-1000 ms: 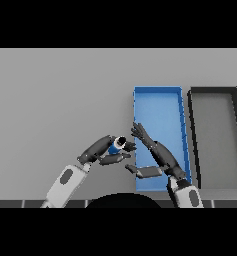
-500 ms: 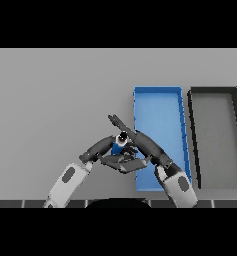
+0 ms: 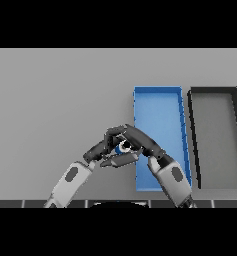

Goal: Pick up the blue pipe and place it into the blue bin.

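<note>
Black bin (image 3: 217, 140) beside blue bin (image 3: 160, 120)

Both hands met over the blue pipe (image 3: 123, 148): the left hand (image 3: 106, 146) curled round it from one side, the right hand (image 3: 139, 141) closed over it from the other. The blue bin (image 3: 158, 95) lay just beyond the right hand, with a dark bin (image 3: 213, 92) further out.

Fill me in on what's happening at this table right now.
The robot has both hands together just left of the blue bin. The blue pipe sits between them: the left hand and the right hand are both closed around it, so only a small part of the pipe shows. It looks like a handover from one hand to the other, though that is a guess. The pipe is not yet in the blue bin. A black bin stands to the right.
</note>
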Available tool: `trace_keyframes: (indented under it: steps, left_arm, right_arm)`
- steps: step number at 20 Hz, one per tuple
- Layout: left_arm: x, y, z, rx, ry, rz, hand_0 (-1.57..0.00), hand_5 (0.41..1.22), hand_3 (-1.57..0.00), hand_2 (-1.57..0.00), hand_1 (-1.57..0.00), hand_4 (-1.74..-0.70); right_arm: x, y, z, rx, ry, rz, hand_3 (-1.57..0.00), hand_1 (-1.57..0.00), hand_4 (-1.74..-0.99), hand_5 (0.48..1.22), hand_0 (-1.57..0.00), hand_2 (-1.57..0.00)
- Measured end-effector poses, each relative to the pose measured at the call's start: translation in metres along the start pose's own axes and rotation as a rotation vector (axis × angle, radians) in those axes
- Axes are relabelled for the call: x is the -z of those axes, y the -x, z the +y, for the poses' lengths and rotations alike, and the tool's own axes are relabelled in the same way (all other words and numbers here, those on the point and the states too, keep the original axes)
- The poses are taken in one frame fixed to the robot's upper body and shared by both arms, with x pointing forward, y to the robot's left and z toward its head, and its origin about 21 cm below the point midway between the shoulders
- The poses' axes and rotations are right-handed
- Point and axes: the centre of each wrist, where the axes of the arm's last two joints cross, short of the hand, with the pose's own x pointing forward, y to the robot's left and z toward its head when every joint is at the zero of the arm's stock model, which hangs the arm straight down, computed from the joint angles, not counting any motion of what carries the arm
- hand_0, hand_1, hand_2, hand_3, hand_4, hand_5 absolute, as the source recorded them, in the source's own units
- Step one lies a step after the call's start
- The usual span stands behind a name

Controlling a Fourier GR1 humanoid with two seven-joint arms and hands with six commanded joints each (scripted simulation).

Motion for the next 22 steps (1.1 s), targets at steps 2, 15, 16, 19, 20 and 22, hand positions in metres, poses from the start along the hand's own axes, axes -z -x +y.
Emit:
trace_keyframes:
  steps: [2, 15, 16, 19, 20, 22]
  left_arm:
    - [-0.003, 0.002, -0.002, -0.052, 0.002, -0.028, -1.57, 1.221, -1.42, -1.57, -1.56, -1.71]
    - [-0.008, 0.000, 0.004, 0.003, 0.020, -0.018, -0.84, 1.221, -0.77, -0.76, -0.79, -1.32]
    - [-0.005, 0.000, 0.006, 0.005, 0.031, -0.010, -0.67, 1.221, -0.62, -0.61, -0.63, -1.23]
    - [-0.002, -0.001, 0.008, 0.083, 0.062, -0.045, -0.34, 1.063, -0.31, -0.31, -0.32, -1.00]
    - [-0.002, 0.001, 0.010, 0.107, 0.057, -0.029, -0.27, 0.972, -0.25, -0.25, -0.26, -0.95]
    - [-0.006, 0.005, 0.009, 0.100, 0.037, -0.012, -0.17, 0.836, -0.16, -0.16, -0.17, -0.90]
  right_arm:
    - [0.003, 0.005, 0.001, 0.033, -0.002, -0.006, -1.22, -1.29, -1.457, 0.848, -1.28, -1.29]
    - [0.002, 0.003, 0.008, 0.004, -0.022, -0.060, -1.55, -1.56, -1.484, 1.201, -1.56, -1.56]
    - [0.002, 0.002, 0.008, 0.001, -0.019, -0.055, -1.56, -1.56, -1.485, 1.205, -1.56, -1.56]
    - [0.004, -0.004, 0.008, -0.005, 0.000, -0.054, -1.56, -1.56, -1.488, 1.213, -1.56, -1.56]
    - [0.004, 0.000, 0.010, -0.010, 0.005, -0.064, -1.56, -1.57, -1.488, 1.214, -1.57, -1.57]
    - [0.003, 0.001, 0.010, -0.002, 0.004, -0.070, -1.57, -1.57, -1.488, 1.217, -1.57, -1.57]
